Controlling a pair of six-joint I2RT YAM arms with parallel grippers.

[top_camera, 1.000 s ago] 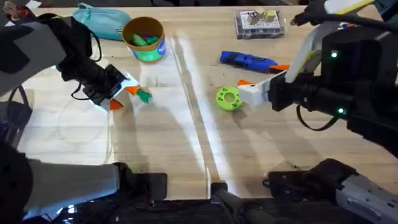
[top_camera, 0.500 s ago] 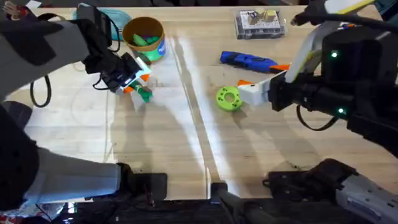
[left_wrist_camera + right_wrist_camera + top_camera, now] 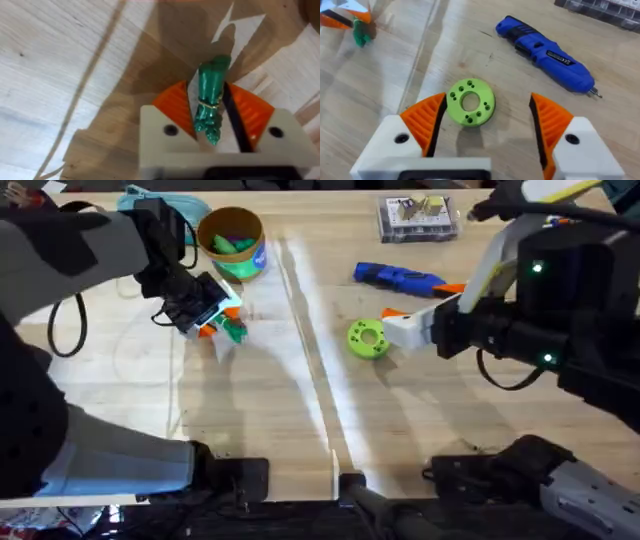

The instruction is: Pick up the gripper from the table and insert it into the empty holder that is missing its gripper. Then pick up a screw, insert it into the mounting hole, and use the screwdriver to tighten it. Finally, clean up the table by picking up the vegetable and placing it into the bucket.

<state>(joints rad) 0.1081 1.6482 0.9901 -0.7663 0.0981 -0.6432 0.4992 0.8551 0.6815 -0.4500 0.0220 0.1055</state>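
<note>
**Asparagus between left gripper's open fingers, short of the bucket**

Vegetable (image 3: 211, 95): toy asparagus bundle, lying unclamped between the 2 orange pads of the left gripper (image 3: 222, 320). Left wrist view shows the green bundle sticking out past the fingertips, pads not yet closed on it either side. The whole vegetable is green and shows between the fingers. In the overhead view the asparagus still lies on the table, a shadow under it.

Bucket (image 3: 233, 242): just beyond the asparagus, near but apart from it. Something green and purple already lies inside. Judging by that, this is the cleanup step, at the grasp, drop not yet done.

Left arm: reaches in from the lower left, wrist angled toward the bucket, fingers pointing at the table's middle.

Right gripper (image 3: 487, 117): spread wide, holding nothing, hovering low with the lime-green disc (image 3: 470, 101) between its fingers, not touching it. Right arm comes in from the right side, forearm roughly level.

Screwdriver (image 3: 403, 278): lies flat past the disc, metal tip pointing toward the right arm. Clear parts box (image 3: 418, 216) is at the far edge, light-blue pouch (image 3: 160, 210) beside the bucket.

Risk: a thin grip on the bundle could let the asparagus swing or slip before release.
</note>
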